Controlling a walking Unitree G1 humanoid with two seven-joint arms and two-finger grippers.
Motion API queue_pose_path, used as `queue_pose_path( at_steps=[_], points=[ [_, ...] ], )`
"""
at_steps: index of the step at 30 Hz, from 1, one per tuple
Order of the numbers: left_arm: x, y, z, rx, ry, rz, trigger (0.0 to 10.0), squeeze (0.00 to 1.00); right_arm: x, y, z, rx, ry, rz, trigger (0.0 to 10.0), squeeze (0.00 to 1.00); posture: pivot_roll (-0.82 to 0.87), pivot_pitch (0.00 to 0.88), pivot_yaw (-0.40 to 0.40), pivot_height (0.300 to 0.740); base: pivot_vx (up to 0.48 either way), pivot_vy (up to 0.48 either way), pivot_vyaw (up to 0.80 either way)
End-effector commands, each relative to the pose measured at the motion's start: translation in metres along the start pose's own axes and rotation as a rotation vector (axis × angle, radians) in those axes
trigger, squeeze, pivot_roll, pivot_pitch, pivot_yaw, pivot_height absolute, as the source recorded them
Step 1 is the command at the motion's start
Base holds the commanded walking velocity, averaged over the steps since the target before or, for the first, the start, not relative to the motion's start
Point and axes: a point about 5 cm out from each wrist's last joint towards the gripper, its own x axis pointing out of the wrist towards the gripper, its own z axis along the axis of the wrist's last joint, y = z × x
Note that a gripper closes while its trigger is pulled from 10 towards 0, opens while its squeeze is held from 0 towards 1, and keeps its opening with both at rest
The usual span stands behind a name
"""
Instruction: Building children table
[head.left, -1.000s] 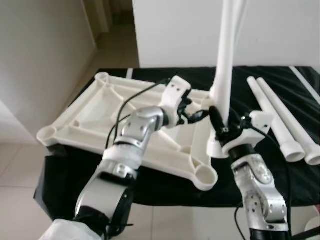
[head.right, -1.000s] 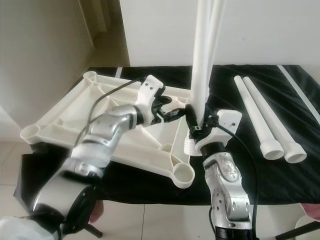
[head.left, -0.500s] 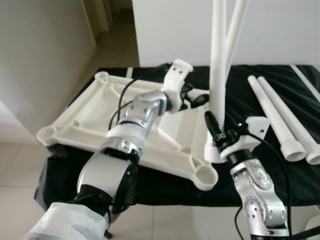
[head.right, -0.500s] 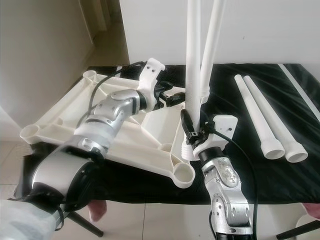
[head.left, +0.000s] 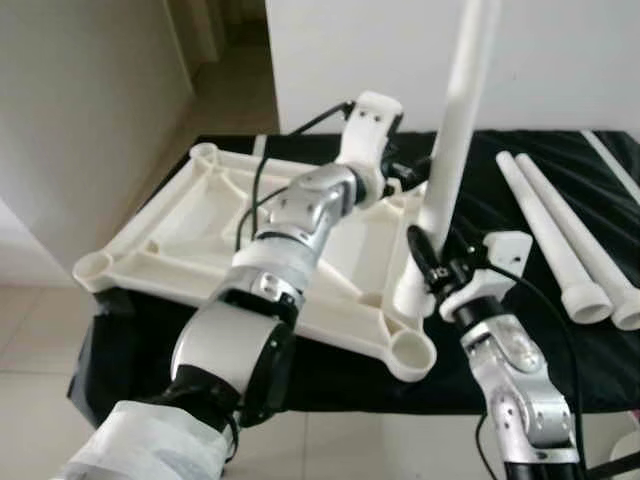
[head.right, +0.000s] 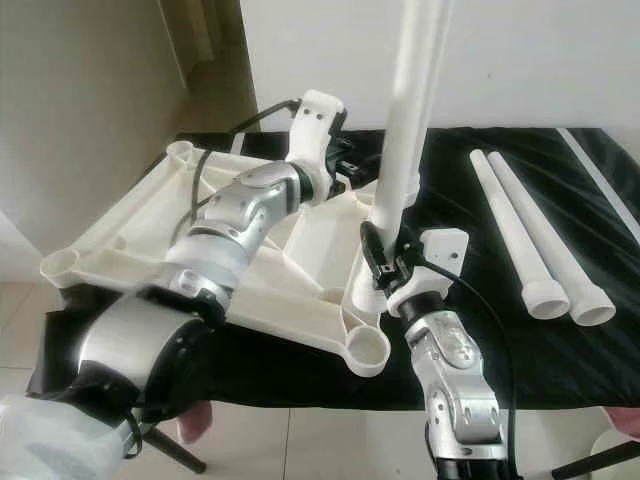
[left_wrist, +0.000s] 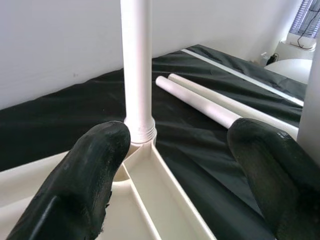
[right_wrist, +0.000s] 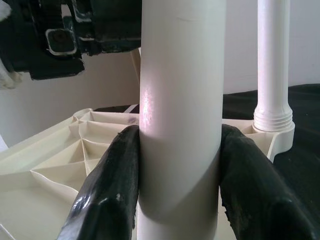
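Over the upturned tabletop (head.left: 200, 235) — right tool (head.left: 432, 272) clamps a tilted leg (head.left: 445, 160); left tool (left_wrist: 185, 165) gapes, holding nothing.

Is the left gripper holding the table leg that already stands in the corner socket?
No, the left gripper is open, its black fingers apart with the installed leg standing beyond them, untouched.

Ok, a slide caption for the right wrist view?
Right pincer clamps a white table leg above the upturned tabletop.
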Motion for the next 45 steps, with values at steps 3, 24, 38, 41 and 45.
queue_pose_path(
  at_steps=[3, 24, 38, 41, 45],
  points=[
    [0.008, -0.027, 0.013, 0.012, -0.049, -0.135, 10.0, 0.0, 0.005, 0.015, -0.011, 0.019, 0.061, 0.083, 10.0, 0.0, 0.0, 0.0, 0.029, 0.74, 0.0, 0.0, 0.0],
    [0.001, -0.045, 0.029, 0.015, -0.104, -0.194, 10.0, 0.0, 0.011, 0.01, -0.012, 0.05, 0.047, 0.036, 10.0, 0.0, 0.0, 0.0, 0.03, 0.74, 0.0, 0.0, 0.0],
    [-0.014, -0.002, 0.026, 0.058, -0.201, 0.068, 10.0, 0.0, 0.012, 0.004, 0.006, 0.056, -0.044, -0.013, 10.0, 0.0, 0.0, 0.0, 0.033, 0.74, 0.0, 0.0, 0.0],
    [-0.021, 0.01, 0.022, 0.042, -0.224, 0.108, 10.0, 0.0, 0.011, 0.002, 0.013, 0.047, -0.063, -0.029, 10.0, 0.0, -0.01, 0.0, 0.037, 0.74, 0.0, 0.0, 0.0],
    [-0.029, 0.014, 0.01, 0.042, -0.223, 0.107, 10.0, 0.0, 0.01, 0.0, 0.021, 0.045, -0.084, -0.049, 10.0, 0.0, -0.01, 0.0, 0.037, 0.74, 0.0, 0.0, 0.0]
  ],
)
